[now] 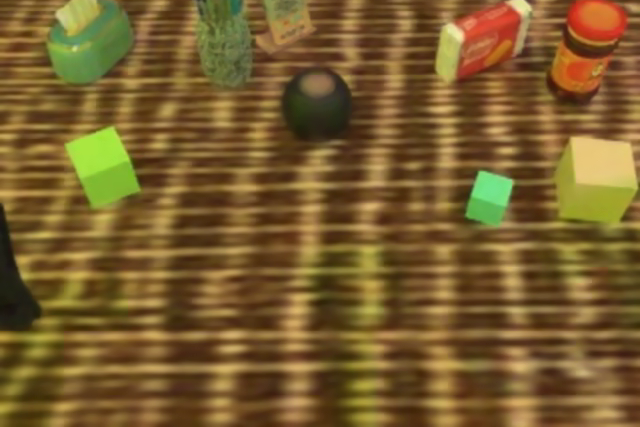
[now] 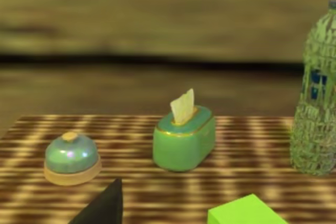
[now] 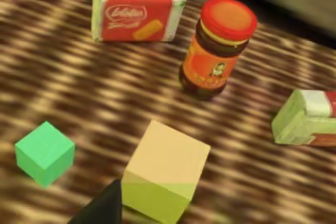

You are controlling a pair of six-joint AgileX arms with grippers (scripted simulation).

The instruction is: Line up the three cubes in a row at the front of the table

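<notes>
Brown-and-tan woven stripes cover the wide flat counter [image 1: 300,347], whose front half lies bare from the top view's left to its right, with open room between the scattered things.

Largest of the three cubes, the pale beige matte cube [image 1: 597,179] sits near the right edge, just in front of a red-lidded glass jar with an orange label [image 1: 586,47]. The larger lime-green matte cube [image 1: 102,166] sits well apart, towards the left edge, turned slightly askew. The small teal-green matte cube [image 1: 489,197] rests near the beige one, on its left, not touching it.

Along the back stand a tall clear green-netted plastic bottle [image 1: 219,12], a glossy green tissue box with a paper tuft [image 1: 88,39], a red-and-white rectangular packet [image 1: 484,39] lying at an angle, and a small upright card on a stand [image 1: 285,5]. A dark matte sphere [image 1: 316,103] sits in the middle, behind the row of cubes.

Only the left wrist view shows a domed pearly bell on a tan base [image 2: 71,158], beside the tissue box near the counter's far edge. Only the right wrist view shows a second packet, pale green and white with red [image 3: 307,119], beyond the jar.

A dark part of the left arm [image 1: 14,282] shows at the counter's left edge; whether the left tool is spread or pressed together cannot be told. The right tool appears only as a dark tip [image 3: 102,205] just beside the beige cube, and its state cannot be told either.
</notes>
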